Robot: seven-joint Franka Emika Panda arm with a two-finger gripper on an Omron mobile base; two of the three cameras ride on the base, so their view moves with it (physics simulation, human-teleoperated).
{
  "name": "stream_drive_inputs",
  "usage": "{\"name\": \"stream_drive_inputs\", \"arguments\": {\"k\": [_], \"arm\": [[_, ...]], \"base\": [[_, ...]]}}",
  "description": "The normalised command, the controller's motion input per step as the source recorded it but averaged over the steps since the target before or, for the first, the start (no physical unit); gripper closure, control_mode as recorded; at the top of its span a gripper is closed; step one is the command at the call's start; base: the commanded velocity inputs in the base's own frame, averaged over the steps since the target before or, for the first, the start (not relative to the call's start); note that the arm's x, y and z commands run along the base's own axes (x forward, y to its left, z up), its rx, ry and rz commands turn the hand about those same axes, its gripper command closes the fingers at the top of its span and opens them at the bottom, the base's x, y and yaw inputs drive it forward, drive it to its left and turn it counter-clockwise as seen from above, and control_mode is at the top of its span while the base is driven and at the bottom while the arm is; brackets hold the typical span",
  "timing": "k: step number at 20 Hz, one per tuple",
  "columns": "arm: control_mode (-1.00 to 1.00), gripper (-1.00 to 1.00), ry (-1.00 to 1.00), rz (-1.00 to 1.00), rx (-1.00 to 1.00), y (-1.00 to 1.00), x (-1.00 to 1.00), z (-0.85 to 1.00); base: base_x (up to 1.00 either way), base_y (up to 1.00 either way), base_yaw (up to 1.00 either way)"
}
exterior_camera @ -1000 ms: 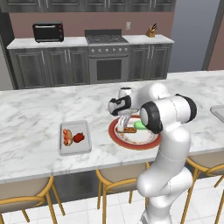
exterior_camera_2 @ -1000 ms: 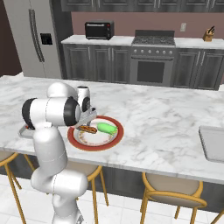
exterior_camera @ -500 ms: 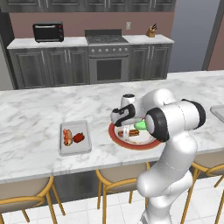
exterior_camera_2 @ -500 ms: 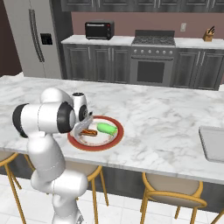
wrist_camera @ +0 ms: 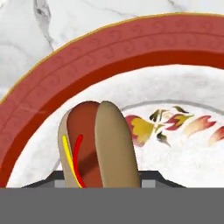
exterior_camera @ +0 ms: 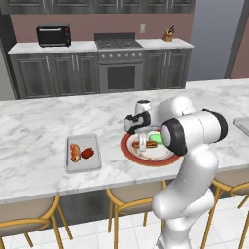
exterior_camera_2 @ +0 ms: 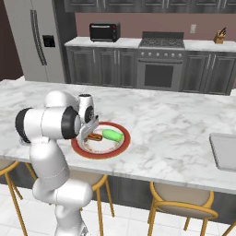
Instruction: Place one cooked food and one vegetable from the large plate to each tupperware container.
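Observation:
The large plate (exterior_camera: 132,151), red-rimmed with a white centre, lies on the marble island in front of the arm. On it are a hot dog (wrist_camera: 98,144) and a green vegetable (exterior_camera_2: 112,135). My gripper (exterior_camera: 142,144) reaches straight down onto the plate, and in the hand view its jaws (wrist_camera: 104,180) close against both sides of the hot dog. One tupperware container (exterior_camera: 83,165) lies left of the plate and holds a hot dog (exterior_camera: 74,151) and a red vegetable (exterior_camera: 87,153). A second tupperware container (exterior_camera_2: 224,152) sits at the island's right end.
The island's front edge (exterior_camera: 97,187) runs just below the plate, with wooden stools under it. Bare marble (exterior_camera_2: 170,129) stretches between the plate and the right container. A stove, a toaster oven and a knife block stand on the far back counter.
The hand has lowered onto the plate and its jaws have closed in around the hot dog. The plate and both containers have stayed where they were.

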Motion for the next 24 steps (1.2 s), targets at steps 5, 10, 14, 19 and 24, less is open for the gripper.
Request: {"name": "stream_drive_inputs", "arguments": {"k": [5, 10, 14, 19, 24], "arm": [[-1.0, 1.0, -0.07, -0.1, 0.0, -0.43, -0.85, 0.89], [-1.0, 1.0, -0.07, -0.32, 0.0, -0.34, -0.46, 0.67], [-1.0, 1.0, -0.02, -0.27, 0.01, 0.03, 0.0, 0.38], [-1.0, 1.0, -0.13, 0.01, 0.03, -0.02, -0.25, 0.24], [1.0, 1.0, 0.0, 0.0, 0.0, -0.32, -0.44, 0.21]], "base": [[0.0, 0.0, 0.0], [0.0, 0.0, 0.0], [0.0, 0.0, 0.0], [0.0, 0.0, 0.0], [-0.07, -0.2, 0.0]]}}
